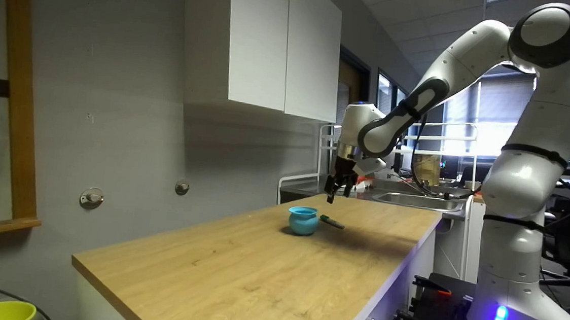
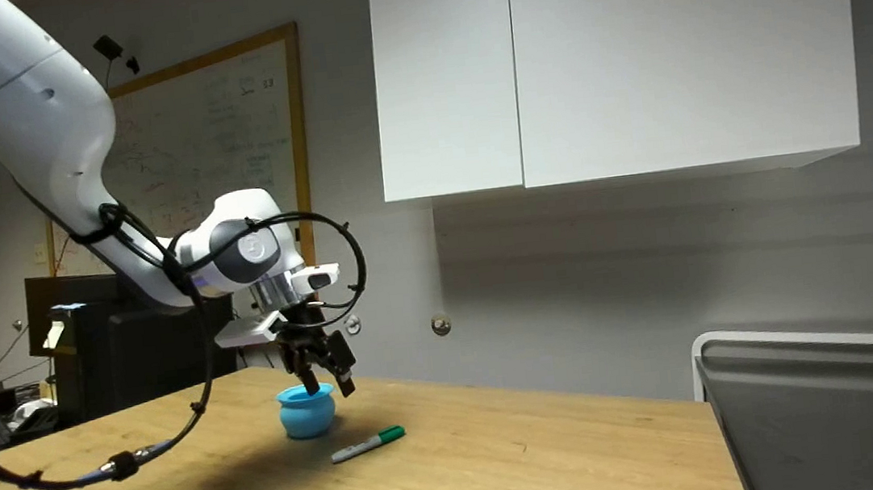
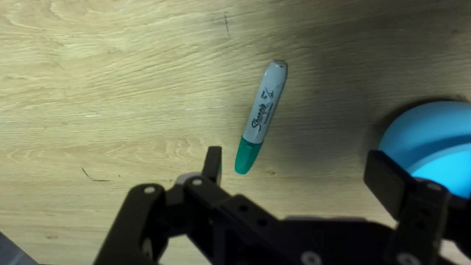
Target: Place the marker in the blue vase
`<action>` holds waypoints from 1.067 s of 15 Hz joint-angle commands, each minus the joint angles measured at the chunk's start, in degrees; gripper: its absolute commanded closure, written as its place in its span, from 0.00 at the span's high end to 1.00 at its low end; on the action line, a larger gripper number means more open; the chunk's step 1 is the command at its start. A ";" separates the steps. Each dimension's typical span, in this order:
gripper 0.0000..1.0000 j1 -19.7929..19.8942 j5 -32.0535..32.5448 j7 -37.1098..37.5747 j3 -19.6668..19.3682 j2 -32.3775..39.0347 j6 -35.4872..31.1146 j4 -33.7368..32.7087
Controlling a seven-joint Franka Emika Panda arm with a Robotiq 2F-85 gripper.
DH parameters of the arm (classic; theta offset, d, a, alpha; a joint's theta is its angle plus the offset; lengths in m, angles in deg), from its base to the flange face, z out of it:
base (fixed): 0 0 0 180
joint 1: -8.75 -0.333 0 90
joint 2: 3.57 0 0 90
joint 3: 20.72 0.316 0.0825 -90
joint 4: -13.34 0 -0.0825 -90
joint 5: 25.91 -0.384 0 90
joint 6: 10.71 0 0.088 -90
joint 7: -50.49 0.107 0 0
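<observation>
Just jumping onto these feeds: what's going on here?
A robot arm has its gripper open and holding nothing, above the counter. The green-capped marker lies flat on the counter beside the blue vase, with a gap between them. So nothing is being handled at this moment: the marker is neither picked up nor in the blue vase yet.

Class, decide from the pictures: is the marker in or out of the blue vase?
Out. The marker lies on the wooden counter beside the blue vase; the wrist view shows counter surface between them.
</observation>
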 commanded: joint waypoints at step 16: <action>1.00 -0.83 0.03 -2.36 -5.87 22.41 -5.36 -11.05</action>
